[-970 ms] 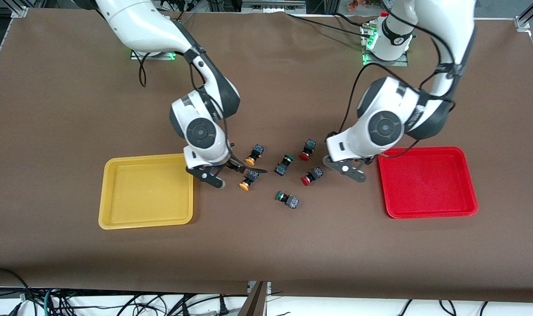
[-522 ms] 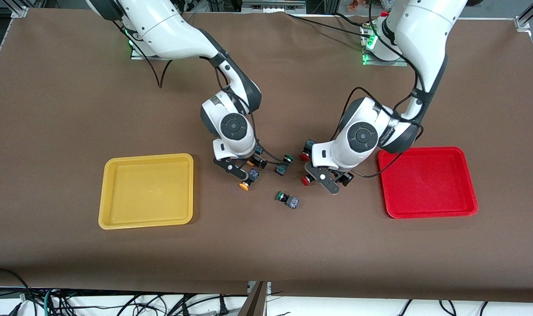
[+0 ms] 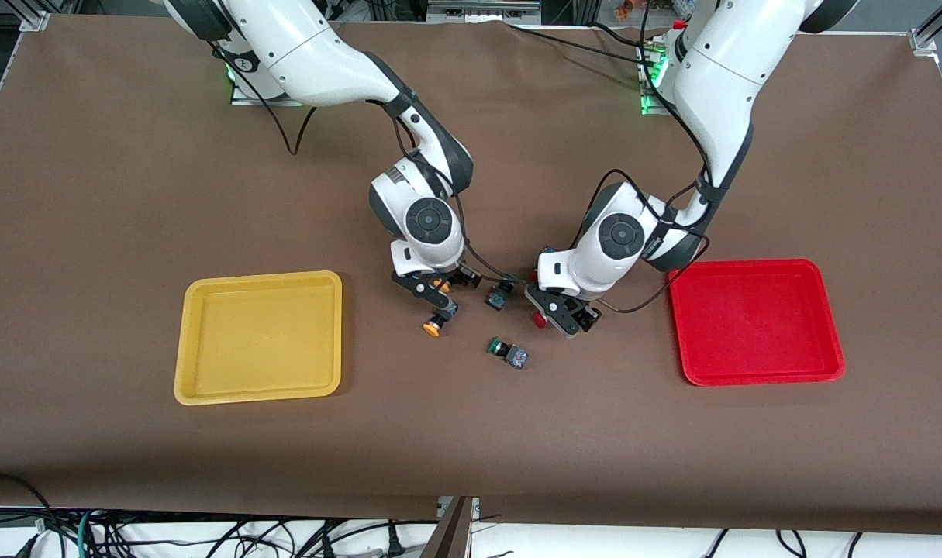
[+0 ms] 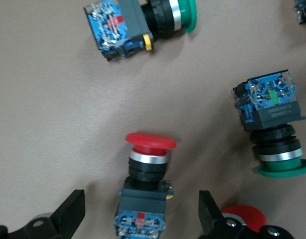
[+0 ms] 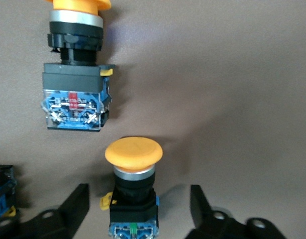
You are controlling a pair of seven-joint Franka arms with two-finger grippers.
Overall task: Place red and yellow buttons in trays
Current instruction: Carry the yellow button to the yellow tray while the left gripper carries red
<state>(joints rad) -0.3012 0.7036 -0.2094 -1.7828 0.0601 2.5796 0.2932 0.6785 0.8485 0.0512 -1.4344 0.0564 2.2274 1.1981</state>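
Both arms have dropped in since a second ago: my left gripper (image 4: 138, 214) straddles a red button (image 4: 145, 186), my right gripper (image 5: 138, 209) a yellow button (image 5: 133, 184), fingers spread, trays (image 3: 257, 337) unfilled.

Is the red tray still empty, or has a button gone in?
Empty. The red tray shows only bare floor in the front view; the red buttons lie on the table, one between the left hand's open fingers.
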